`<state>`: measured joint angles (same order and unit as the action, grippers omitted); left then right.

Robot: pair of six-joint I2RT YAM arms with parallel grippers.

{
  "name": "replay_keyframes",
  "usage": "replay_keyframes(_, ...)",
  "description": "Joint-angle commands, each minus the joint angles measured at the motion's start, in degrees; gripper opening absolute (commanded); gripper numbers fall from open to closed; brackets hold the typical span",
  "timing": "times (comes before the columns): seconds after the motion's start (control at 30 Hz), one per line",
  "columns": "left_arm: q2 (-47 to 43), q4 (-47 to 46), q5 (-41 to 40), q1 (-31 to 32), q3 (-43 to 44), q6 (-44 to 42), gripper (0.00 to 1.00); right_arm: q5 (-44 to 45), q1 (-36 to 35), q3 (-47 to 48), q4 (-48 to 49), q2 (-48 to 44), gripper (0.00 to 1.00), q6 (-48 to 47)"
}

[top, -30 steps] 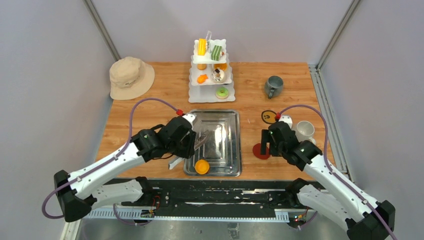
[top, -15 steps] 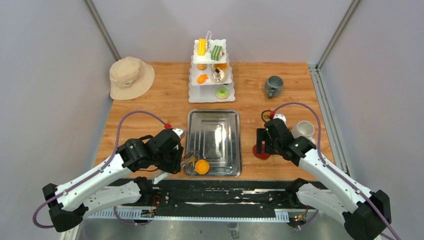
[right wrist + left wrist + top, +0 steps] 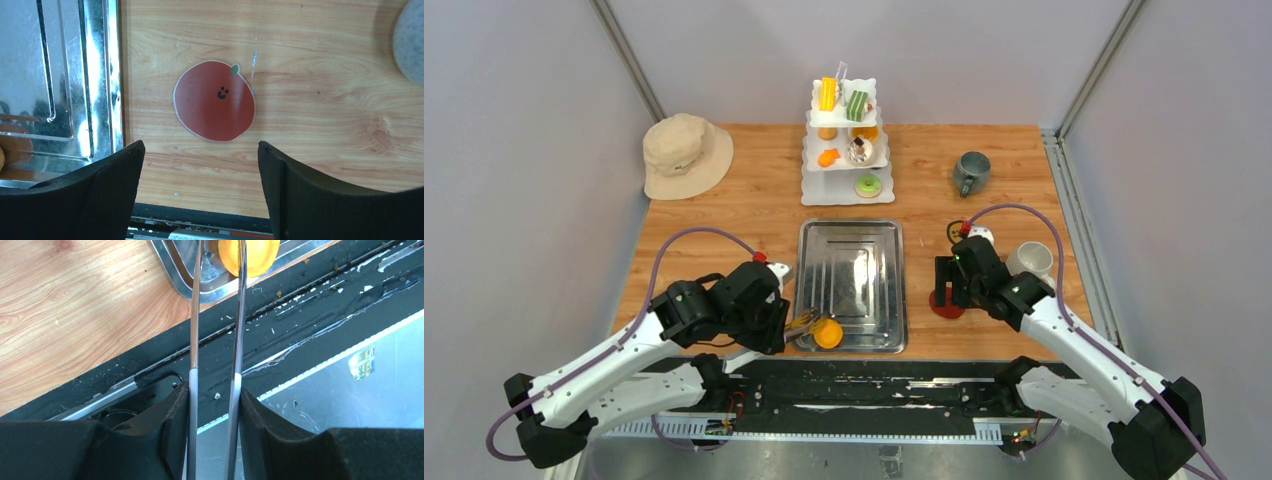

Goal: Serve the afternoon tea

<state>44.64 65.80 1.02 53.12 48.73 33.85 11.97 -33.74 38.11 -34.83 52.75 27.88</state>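
My left gripper [image 3: 779, 318] [image 3: 215, 392] is shut on a pair of metal tongs [image 3: 802, 322] [image 3: 194, 315]. The tongs' arms stand a little apart and reach the orange pastry [image 3: 827, 333] [image 3: 255, 255] in the near corner of the steel tray [image 3: 851, 230]. Whether they pinch it does not show. My right gripper [image 3: 946, 282] [image 3: 200, 150] is open and empty above a red apple coaster [image 3: 944, 305] [image 3: 214, 100]. A white mug [image 3: 1031, 260] stands to its right. The grey mug [image 3: 971, 172] is further back. Several pastries sit on the white tiered stand [image 3: 847, 185].
A beige bucket hat [image 3: 686, 153] lies at the back left. A yellow coaster [image 3: 959, 232] shows partly behind my right wrist. The tray's rim [image 3: 114, 75] lies just left of the red coaster. The black rail [image 3: 300, 325] runs along the table's near edge.
My left arm has drawn back toward the near edge, bringing the tongs from the tray's middle to the orange pastry, and the tongs' arms have parted slightly. The right gripper shifted a little left.
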Motion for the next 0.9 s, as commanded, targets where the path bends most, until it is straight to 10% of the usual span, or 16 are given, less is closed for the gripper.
replay_keyframes(0.0,0.3,-0.2,1.3,0.5,-0.4,-1.7,0.42,-0.4,-0.4,1.5,0.8,0.2,0.82,-0.6)
replay_keyframes(0.33,4.9,-2.6,6.1,0.5,-2.9,-4.0,0.40,-1.2,-0.5,1.4,1.6,0.8,0.82,-0.5)
replay_keyframes(0.5,4.1,-2.8,2.7,0.4,0.9,-3.3,0.01,-1.2,-0.5,1.0,1.5,0.3,0.82,-0.4)
replay_keyframes(0.87,7.6,-12.6,-4.4,-6.8,7.2,1.8,0.00,-0.2,-0.4,0.6,1.0,-1.6,0.82,0.4)
